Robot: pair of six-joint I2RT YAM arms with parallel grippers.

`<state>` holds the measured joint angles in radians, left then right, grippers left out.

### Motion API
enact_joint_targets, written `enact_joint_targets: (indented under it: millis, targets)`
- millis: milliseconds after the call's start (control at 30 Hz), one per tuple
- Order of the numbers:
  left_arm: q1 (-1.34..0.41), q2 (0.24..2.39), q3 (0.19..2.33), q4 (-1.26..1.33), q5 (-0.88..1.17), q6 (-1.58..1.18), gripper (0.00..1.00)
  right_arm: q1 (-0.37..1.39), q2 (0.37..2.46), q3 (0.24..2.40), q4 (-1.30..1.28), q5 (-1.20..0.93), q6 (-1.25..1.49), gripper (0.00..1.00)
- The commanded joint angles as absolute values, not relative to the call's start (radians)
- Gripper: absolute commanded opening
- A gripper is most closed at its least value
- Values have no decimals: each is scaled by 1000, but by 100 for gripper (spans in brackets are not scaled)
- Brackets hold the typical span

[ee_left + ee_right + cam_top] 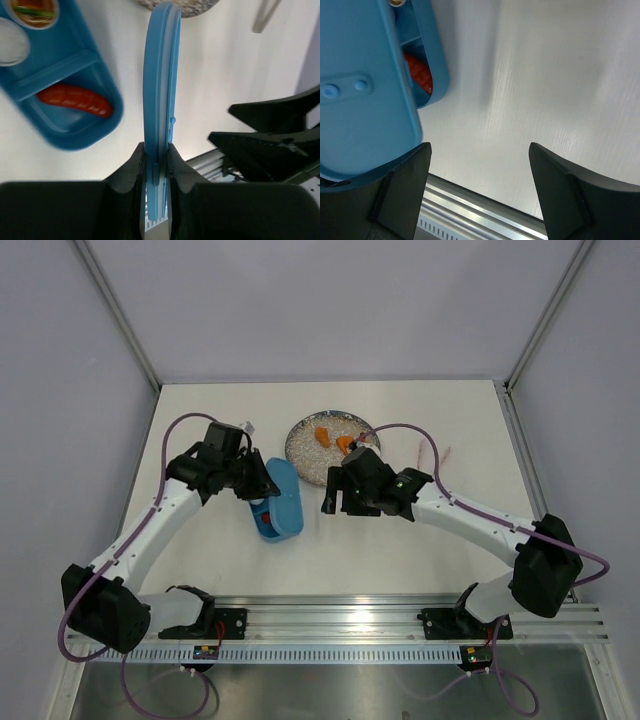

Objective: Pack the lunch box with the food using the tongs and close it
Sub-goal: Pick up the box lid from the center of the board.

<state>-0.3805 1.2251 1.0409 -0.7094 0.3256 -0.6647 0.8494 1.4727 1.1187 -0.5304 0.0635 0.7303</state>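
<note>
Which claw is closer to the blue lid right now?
Left. The left claw grips the lid by its edge; the right claw hangs open beside it.

Bright, even light; blurred close-ups.

I count two grippers of my own: the left gripper (156, 150) and the right gripper (480, 150). There is one tabletop (400, 550). On it I see one blue lunch box (95, 135) and one matching blue lid (160, 75). Inside the box there is one red sausage (75, 100), one white ball (10, 44) and one round piece (35, 12) with orange and green on top. There is one speckled plate (300, 465), and on it two orange chunks (321, 434) show clearly; my right arm may hide more. One pair of pale tongs (262, 20) completes the count.
</note>
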Motion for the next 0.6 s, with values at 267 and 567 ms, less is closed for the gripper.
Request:
enact_joint_targets:
  millis: [267, 567]
  targets:
    - [-385, 1256, 1425, -1235, -303, -594, 0, 755, 1377, 1083, -542, 92, 689, 87]
    - [-482, 1399, 1543, -1364, -604, -670, 0, 753, 1540, 1144, -503, 12, 647, 81]
